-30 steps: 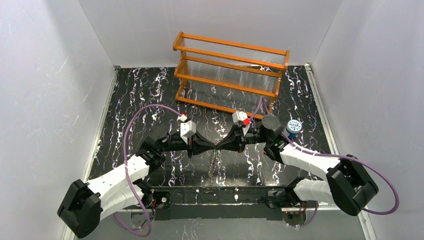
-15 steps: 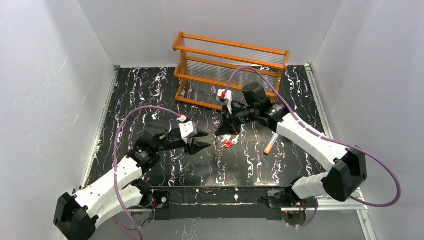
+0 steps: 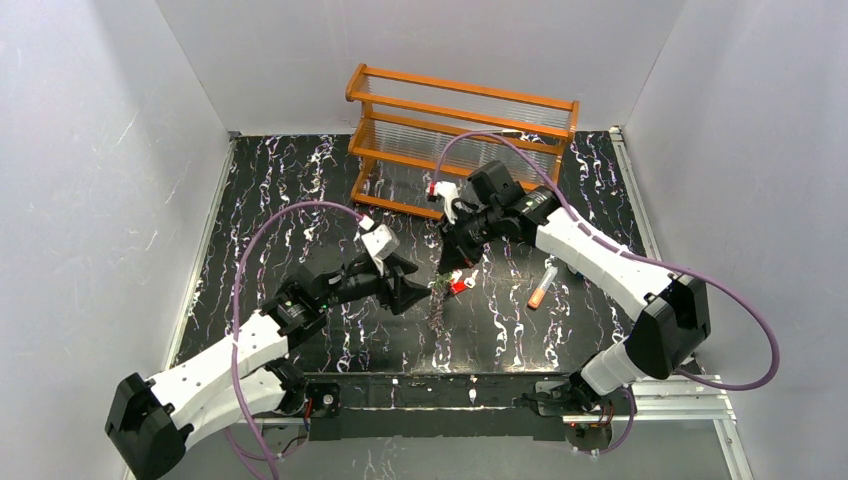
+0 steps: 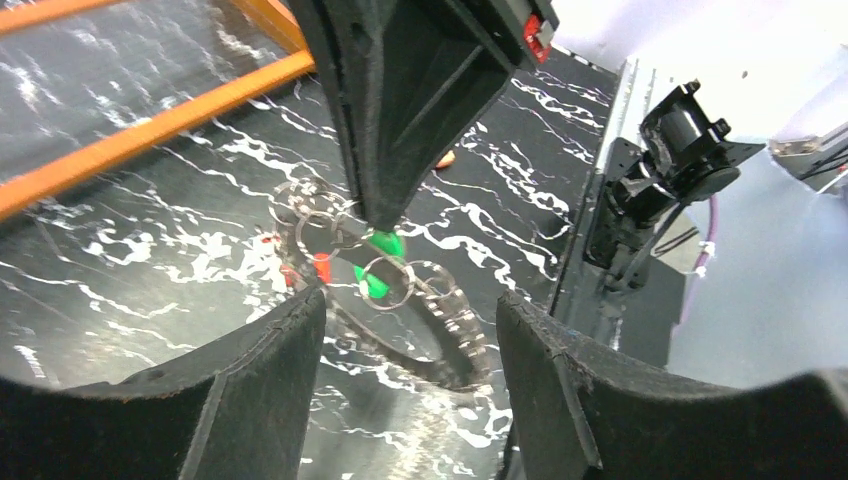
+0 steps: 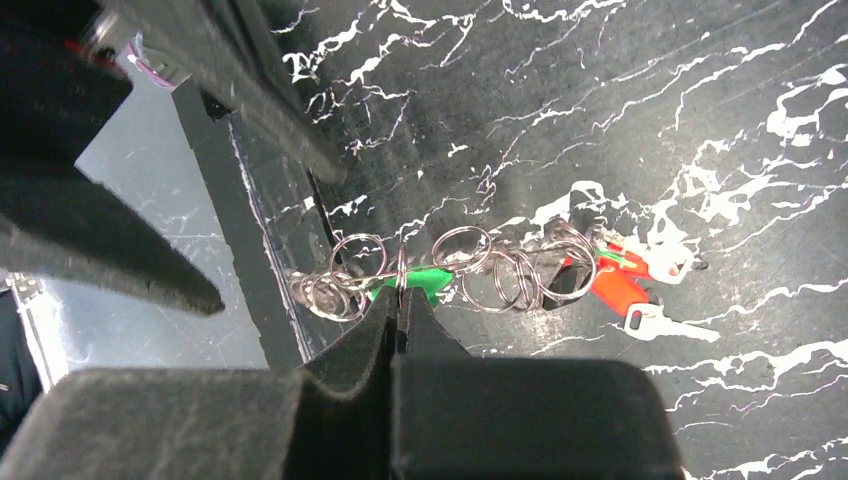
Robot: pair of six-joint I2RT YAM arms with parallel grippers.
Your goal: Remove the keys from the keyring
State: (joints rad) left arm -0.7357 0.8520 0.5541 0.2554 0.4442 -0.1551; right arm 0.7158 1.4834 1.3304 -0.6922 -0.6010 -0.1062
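Since the earlier frame the left gripper (image 3: 418,290) has let go and spread wide; its jaws flank the keyring (image 4: 445,345), dangling below the right gripper (image 5: 400,305). Judged stiff, light, toothed: take its rim. The loose key will likely swing. That right gripper is pinched together on a split ring (image 5: 401,265).

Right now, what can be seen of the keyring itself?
The keyring is a flat dark-grey metal ring, toothed outside, open in the centre. It hangs tilted low over the black marbled table; whether it touches cannot be told. Small silvery split rings carrying a green-headed key bunch at its upper part. The right gripper, jaws shut, pinches one split ring there. The left gripper flanks it, jaws open, without touching.
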